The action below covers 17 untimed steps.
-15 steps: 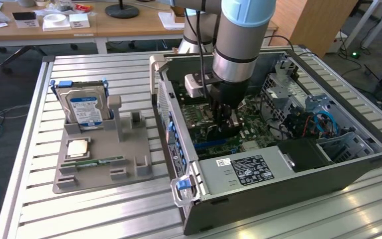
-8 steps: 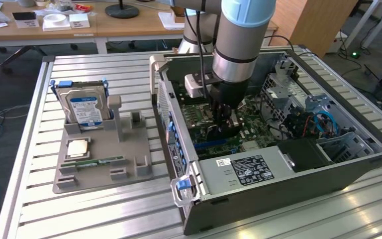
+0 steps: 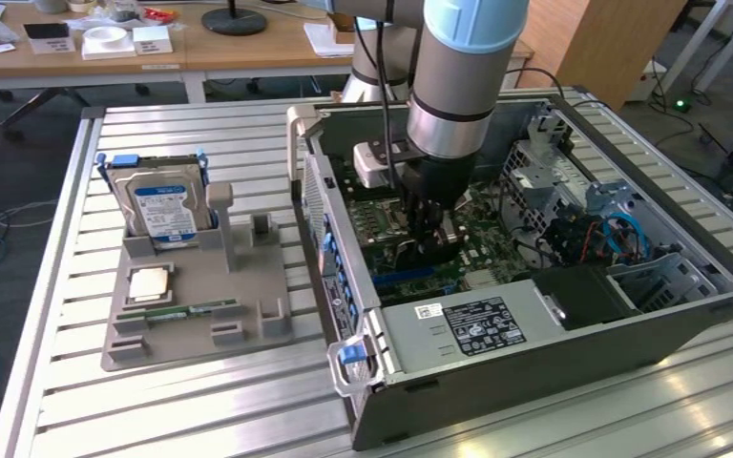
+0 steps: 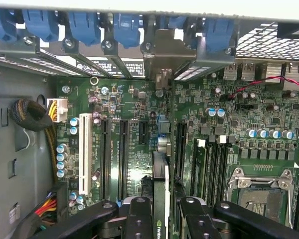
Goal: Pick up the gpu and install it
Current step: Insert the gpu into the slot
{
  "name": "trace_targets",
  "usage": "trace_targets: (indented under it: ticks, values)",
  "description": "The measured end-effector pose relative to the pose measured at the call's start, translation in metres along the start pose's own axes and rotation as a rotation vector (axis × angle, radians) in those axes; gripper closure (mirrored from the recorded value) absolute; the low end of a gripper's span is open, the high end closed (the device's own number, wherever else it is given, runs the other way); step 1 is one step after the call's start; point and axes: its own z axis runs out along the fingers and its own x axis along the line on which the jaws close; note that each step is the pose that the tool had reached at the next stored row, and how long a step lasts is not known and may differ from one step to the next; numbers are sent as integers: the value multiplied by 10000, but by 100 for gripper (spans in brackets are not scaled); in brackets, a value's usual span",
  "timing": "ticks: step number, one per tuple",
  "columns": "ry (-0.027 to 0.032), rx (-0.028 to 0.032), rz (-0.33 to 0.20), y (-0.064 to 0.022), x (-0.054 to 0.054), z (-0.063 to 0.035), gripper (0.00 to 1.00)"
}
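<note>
The gpu (image 4: 159, 191) stood edge-on inside the open computer case (image 3: 538, 367), just over the green motherboard (image 4: 134, 164) and in line with its long black expansion slots (image 4: 123, 154). The claw (image 4: 165, 215) was closed narrowly on the card, one black finger (image 4: 139, 216) pressed to each face. In the exterior view the claw (image 3: 428, 234) reached down into the middle of the case. Well apart, toward the exterior view's left, a grey holder (image 3: 195, 329) on the slatted table (image 3: 150, 410) carried an upright hard drive (image 3: 163, 205) and a memory stick (image 3: 195, 310).
</note>
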Motion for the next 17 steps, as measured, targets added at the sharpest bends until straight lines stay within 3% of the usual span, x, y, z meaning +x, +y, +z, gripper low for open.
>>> trace_targets:
  ticks: [17]
  values:
    - [1,0,-1,-2,0,-33,74]
